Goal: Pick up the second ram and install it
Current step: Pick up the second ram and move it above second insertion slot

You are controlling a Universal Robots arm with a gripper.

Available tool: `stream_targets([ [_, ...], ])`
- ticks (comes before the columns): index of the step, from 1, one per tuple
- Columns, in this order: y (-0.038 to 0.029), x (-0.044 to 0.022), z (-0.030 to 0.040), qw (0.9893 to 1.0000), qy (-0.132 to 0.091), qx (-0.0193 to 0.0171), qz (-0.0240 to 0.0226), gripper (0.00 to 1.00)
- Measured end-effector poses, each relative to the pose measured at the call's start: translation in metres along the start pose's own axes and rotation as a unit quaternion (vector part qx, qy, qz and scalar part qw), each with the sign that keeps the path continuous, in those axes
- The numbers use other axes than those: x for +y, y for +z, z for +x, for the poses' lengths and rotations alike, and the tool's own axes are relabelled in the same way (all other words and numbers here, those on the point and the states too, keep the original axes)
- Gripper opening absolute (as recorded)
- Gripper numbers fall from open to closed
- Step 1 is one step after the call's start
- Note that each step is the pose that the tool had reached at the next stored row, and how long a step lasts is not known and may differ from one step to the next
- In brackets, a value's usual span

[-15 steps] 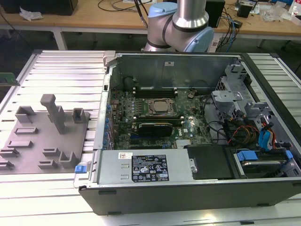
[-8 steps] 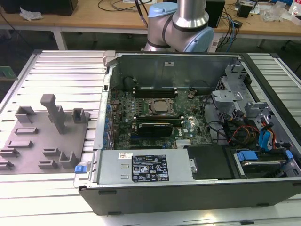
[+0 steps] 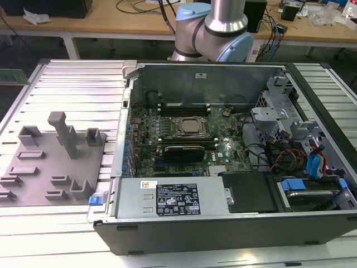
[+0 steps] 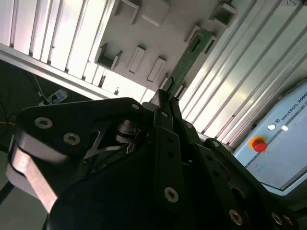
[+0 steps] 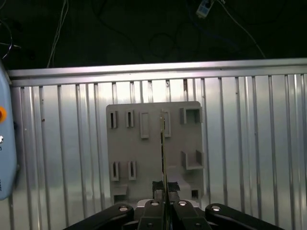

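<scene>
Ribbed metal table (image 5: 249,143) | fingers (image 5: 157,188) aimed down over grey holder (image 5: 144,158) | pinching second ram (image 4: 191,57)

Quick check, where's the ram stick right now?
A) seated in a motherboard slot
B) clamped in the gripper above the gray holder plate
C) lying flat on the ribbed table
B: in both wrist views the gripper is closed on the ram stick, which it holds edge-on over the gray holder plate.

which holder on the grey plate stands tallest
The post with the wider top; it rises well above the other holders, which all sit low.
</scene>
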State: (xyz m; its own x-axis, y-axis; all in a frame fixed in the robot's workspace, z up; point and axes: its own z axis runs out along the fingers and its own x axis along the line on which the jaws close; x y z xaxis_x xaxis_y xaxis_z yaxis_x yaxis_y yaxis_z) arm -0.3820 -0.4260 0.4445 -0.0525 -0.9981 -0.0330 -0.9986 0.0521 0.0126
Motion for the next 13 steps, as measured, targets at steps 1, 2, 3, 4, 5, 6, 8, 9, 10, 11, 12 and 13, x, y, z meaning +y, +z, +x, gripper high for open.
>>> stream_targets([
  [1, 0.0000, -0.0011, -0.0017, 1.0000, 0.000, 0.0001, -0.0005, 0.13],
  [2, 0.0004, -0.0044, -0.0052, 1.0000, 0.000, 0.0001, -0.0022, 0.13],
  [3, 0.0004, -0.0048, -0.0054, 1.0000, 0.000, 0.0002, -0.0025, 0.13],
  [4, 0.0004, -0.0048, -0.0053, 1.0000, 0.000, 0.0002, -0.0024, 0.13],
  [5, 0.0004, -0.0048, -0.0053, 1.0000, 0.000, 0.0002, -0.0025, 0.13],
  [6, 0.0004, -0.0048, -0.0053, 1.0000, 0.000, 0.0002, -0.0025, 0.13],
  [8, 0.0004, -0.0052, -0.0054, 1.0000, 0.000, 0.0002, -0.0025, 0.13],
  [9, 0.0003, -0.0085, -0.0056, 1.0000, 0.000, 0.0006, -0.0025, 0.13],
  [10, 0.0002, -0.0138, -0.0058, 1.0000, 0.000, 0.0010, -0.0025, 0.13],
  [11, 0.0002, -0.0217, -0.0063, 1.0000, 0.000, 0.0013, -0.0025, 0.13],
  [12, 0.0002, -0.0271, -0.0066, 1.0000, 0.000, 0.0014, -0.0025, 0.13],
  [13, 0.0000, -0.0316, -0.0068, 1.0000, 0.000, 0.0016, -0.0027, 0.13],
])
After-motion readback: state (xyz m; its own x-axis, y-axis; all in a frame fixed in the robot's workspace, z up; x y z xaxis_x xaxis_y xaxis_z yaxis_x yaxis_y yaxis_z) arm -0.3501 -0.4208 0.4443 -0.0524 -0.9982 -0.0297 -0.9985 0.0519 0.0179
